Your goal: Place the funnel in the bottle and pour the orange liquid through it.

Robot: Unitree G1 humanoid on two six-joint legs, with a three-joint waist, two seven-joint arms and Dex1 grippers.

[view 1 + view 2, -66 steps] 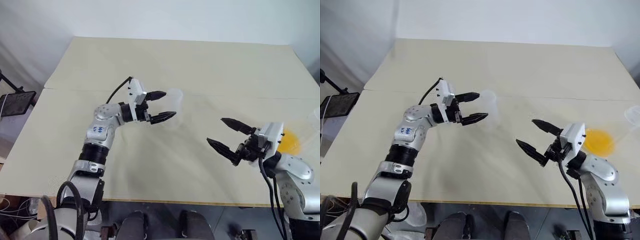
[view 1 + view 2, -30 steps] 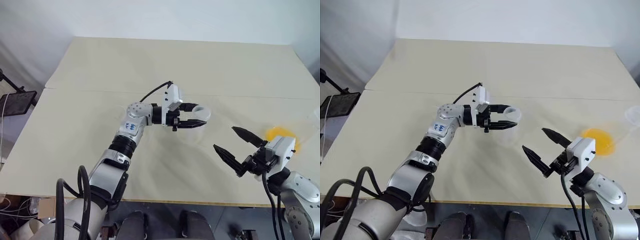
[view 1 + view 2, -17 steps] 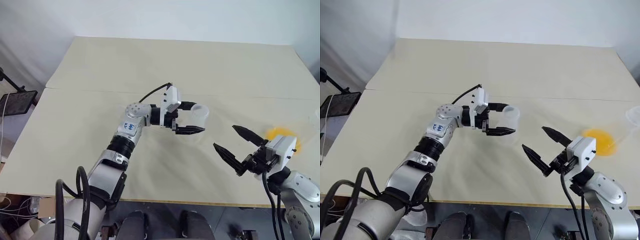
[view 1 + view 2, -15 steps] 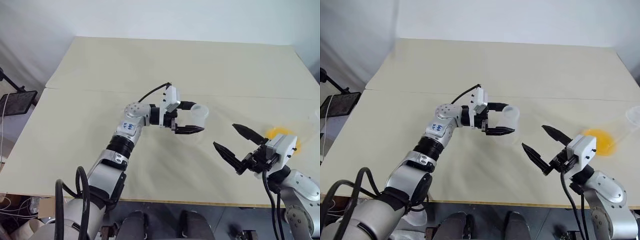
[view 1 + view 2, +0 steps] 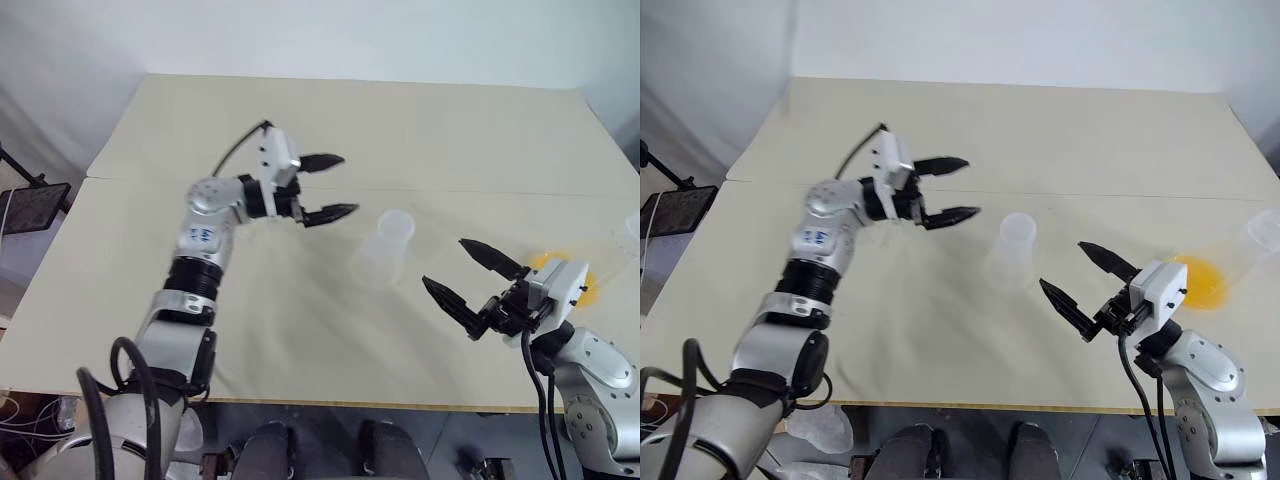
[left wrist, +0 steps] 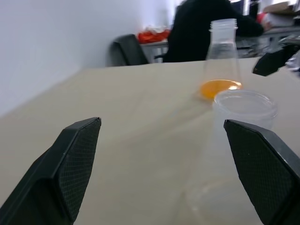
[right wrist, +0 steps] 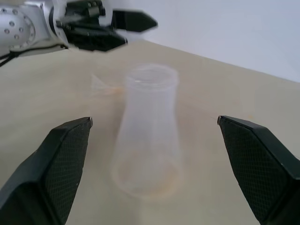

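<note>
I see the bottle [image 5: 385, 248] standing upright and free on the table [image 5: 300, 120], between my left gripper [image 5: 330, 187] and right gripper [image 5: 462, 274], both spread wide and empty; orange liquid [image 6: 219, 88] sits in the conical flask [image 6: 222, 58] beyond.

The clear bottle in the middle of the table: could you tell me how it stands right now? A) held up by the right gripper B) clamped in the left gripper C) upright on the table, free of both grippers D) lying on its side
C: the bottle stands upright on the table, with the open left gripper off to one side and the open right gripper apart on the other.
</note>
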